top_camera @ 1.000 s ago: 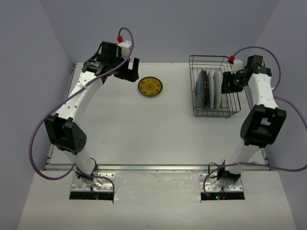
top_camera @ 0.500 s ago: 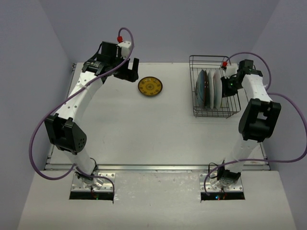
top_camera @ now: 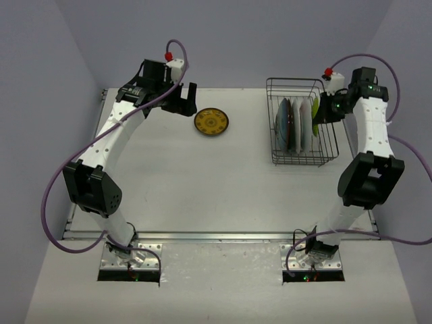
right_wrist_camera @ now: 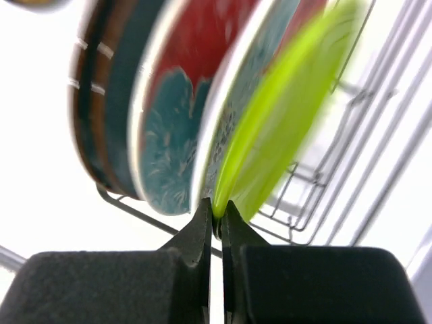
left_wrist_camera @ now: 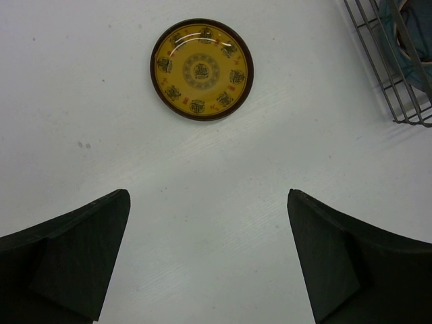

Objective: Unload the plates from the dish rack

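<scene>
Done so far: one yellow plate (top_camera: 211, 122) lies flat on the table (top_camera: 202, 196), well to the left of the dish rack (top_camera: 294, 79). I judge it is already unloaded.
Left to do: most of the work, I think. Several plates (top_camera: 291, 123) stand on edge inside the dish rack, and each of them must come out.
Left gripper (top_camera: 181, 102): far to the left of the dish rack, hovering over the table just beside the yellow plate. Its jaws are spread wide and hold nothing.
Yellow plate, look: small, round and glossy, with a dark brown rim and rings of little ornaments. It looks like glazed ceramic or hard plastic.
Table, look: white, flat and matte, with faint marks.
Dish rack, look: a rectangular basket of thin dark wire, with upright open sides.
Plates in the rack, look: thin discs that lean close together. From the left there is a dark teal one with a brown edge, a red one with a teal flower, and a pale one with a teal pattern.
Lime green plate (right_wrist_camera: 290, 101): the rightmost one in the dish rack. It is smooth, plain and blurred in the wrist view.
Right gripper (right_wrist_camera: 217, 209): at the right side of the dish rack. Its jaws are pinched together on the thin rim of the lime green plate.
Step in hand: probably lifting this plate out.
</scene>
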Robot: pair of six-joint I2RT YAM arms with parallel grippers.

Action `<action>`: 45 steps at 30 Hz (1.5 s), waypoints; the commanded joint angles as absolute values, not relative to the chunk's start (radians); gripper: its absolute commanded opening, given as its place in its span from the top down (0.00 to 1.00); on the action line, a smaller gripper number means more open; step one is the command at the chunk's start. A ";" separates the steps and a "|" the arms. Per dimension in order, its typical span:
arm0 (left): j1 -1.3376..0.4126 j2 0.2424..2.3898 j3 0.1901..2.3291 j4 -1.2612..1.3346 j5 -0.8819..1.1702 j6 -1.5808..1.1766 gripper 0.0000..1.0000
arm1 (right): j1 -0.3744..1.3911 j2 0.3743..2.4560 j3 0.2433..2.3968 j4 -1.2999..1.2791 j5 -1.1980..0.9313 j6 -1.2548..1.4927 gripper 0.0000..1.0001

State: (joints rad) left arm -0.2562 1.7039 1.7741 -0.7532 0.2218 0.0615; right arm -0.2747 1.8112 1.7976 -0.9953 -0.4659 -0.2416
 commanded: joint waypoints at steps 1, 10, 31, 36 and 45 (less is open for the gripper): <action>-0.267 1.681 1.792 -0.727 0.235 0.028 0.00 | -0.305 1.741 1.965 -1.082 -0.540 -0.248 1.00; -0.267 1.621 1.810 -0.710 0.348 0.010 0.00 | -0.135 1.504 1.850 -0.976 -0.484 -0.530 1.00; -0.330 1.549 1.700 -0.819 0.621 0.108 0.27 | 0.925 1.076 0.749 -0.024 0.425 -1.519 1.00; -0.347 1.561 1.610 -0.810 0.585 0.132 0.35 | 0.976 1.135 0.714 0.154 0.494 -1.568 1.00; -0.350 1.587 1.513 -0.781 0.585 0.146 0.58 | 1.001 1.175 0.693 0.266 0.518 -1.603 1.00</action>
State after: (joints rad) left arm -0.3492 1.5870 1.5330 -0.8191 0.5746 0.1255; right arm 0.9880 1.1783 0.6865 0.1156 0.4732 -1.5660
